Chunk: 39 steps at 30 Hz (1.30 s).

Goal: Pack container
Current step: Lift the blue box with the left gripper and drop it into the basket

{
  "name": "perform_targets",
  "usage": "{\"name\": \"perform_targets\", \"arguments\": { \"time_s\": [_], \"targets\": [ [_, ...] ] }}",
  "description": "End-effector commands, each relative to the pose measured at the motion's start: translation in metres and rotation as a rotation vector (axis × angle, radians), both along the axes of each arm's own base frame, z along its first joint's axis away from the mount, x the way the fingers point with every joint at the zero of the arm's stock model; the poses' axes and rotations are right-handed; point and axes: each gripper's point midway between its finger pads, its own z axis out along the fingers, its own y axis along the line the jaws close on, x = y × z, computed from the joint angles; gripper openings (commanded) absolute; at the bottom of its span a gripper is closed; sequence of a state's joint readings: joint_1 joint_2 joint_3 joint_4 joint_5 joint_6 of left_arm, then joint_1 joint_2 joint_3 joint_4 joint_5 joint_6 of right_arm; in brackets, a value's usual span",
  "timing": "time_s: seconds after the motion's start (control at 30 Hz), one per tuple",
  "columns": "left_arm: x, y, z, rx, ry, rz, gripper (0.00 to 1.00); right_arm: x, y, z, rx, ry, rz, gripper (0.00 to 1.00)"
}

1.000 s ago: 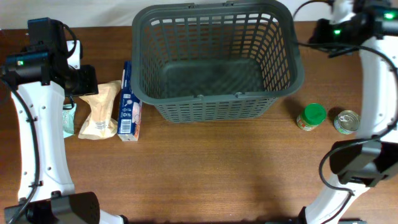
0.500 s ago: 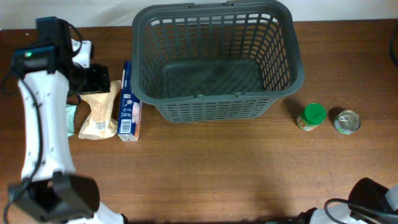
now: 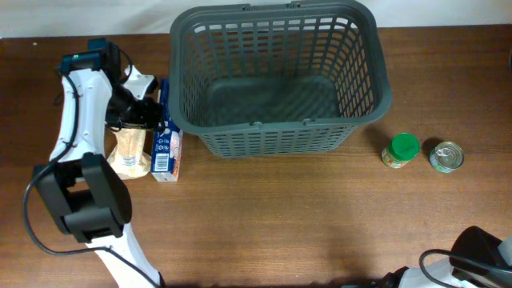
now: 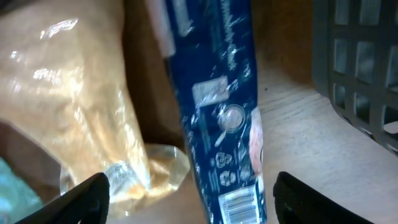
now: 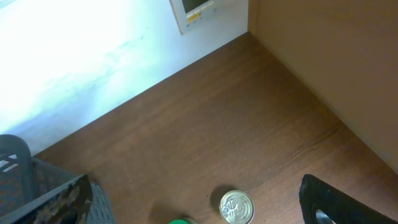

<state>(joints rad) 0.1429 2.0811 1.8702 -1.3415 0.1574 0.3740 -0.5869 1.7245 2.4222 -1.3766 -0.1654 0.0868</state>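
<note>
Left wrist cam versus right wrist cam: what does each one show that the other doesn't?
Only the left wrist view shows the blue box and the tan bag lying beside it. Only the right wrist view shows the tin can and a sliver of a green lid at its bottom edge. Both catch part of the container and the wooden table.
</note>
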Motion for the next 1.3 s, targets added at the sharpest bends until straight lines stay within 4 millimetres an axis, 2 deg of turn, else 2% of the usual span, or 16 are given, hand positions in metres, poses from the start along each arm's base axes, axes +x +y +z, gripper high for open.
{"name": "perform_targets", "arguments": {
  "time_s": [0.0, 0.1, 0.3, 0.33, 0.5, 0.53, 0.63, 0.73, 0.87, 0.9, 0.97, 1.03, 1.07, 1.13, 1.17, 1.27],
  "targets": [
    [0.006, -0.019, -0.026, 0.016, 0.035, -0.126, 0.75, 0.0, -0.003, 0.001, -0.008, -0.001, -0.009, 0.99],
    [0.006, -0.033, -0.05, 0.05, 0.09, -0.177, 0.64, 0.0, -0.003, 0.001, -0.008, -0.001, -0.009, 0.99],
    [0.008, -0.032, -0.091, 0.156, 0.164, -0.124, 0.63, 0.0, -0.003, 0.001, -0.008, -0.001, -0.009, 0.99],
    [0.01, -0.032, -0.097, 0.157, 0.168, -0.094, 0.59, 0.0, -0.003, 0.001, -0.008, -0.001, -0.009, 0.99],
    [0.011, -0.031, -0.103, 0.156, 0.173, -0.053, 0.06, 0.0, -0.003, 0.001, -0.008, -0.001, -0.009, 0.99],
    [0.012, -0.03, -0.101, 0.156, 0.17, -0.044, 0.02, 0.0, -0.003, 0.001, -0.008, -0.001, -0.009, 0.99],
    [0.017, -0.022, -0.092, 0.16, 0.163, 0.025, 0.02, 0.0, -0.003, 0.001, -0.008, -0.001, -0.009, 0.99],
    [0.034, -0.006, -0.057, 0.159, 0.114, 0.132, 0.02, 0.0, -0.003, 0.001, -0.008, -0.001, -0.009, 0.99],
    [0.068, 0.014, 0.024, 0.154, -0.069, 0.218, 0.02, 0.0, -0.003, 0.001, -0.008, -0.001, -0.009, 0.99],
    [0.082, 0.02, 0.063, 0.154, -0.182, 0.235, 0.02, 0.0, -0.003, 0.001, -0.008, -0.001, -0.009, 0.99],
    [0.098, 0.022, 0.12, 0.151, -0.362, 0.247, 0.02, 0.0, -0.003, 0.001, -0.008, -0.001, -0.009, 0.99],
    [0.106, 0.017, 0.162, 0.141, -0.498, 0.205, 0.02, 0.0, -0.003, 0.001, -0.008, -0.001, -0.009, 0.99],
    [0.109, 0.002, 0.204, 0.13, -0.643, 0.103, 0.02, 0.0, -0.003, 0.001, -0.008, -0.001, -0.009, 0.99],
    [0.106, -0.02, 0.249, 0.145, -0.798, -0.037, 0.02, 0.0, -0.003, 0.001, -0.008, -0.001, -0.009, 0.99],
    [0.1, -0.044, 0.283, 0.182, -0.909, -0.174, 0.02, 0.0, -0.003, 0.001, -0.008, -0.001, -0.009, 0.99],
    [0.087, -0.088, 0.317, 0.23, -1.029, -0.389, 0.02, 0.0, -0.003, 0.001, -0.008, -0.001, -0.009, 0.99]
  ]
}}
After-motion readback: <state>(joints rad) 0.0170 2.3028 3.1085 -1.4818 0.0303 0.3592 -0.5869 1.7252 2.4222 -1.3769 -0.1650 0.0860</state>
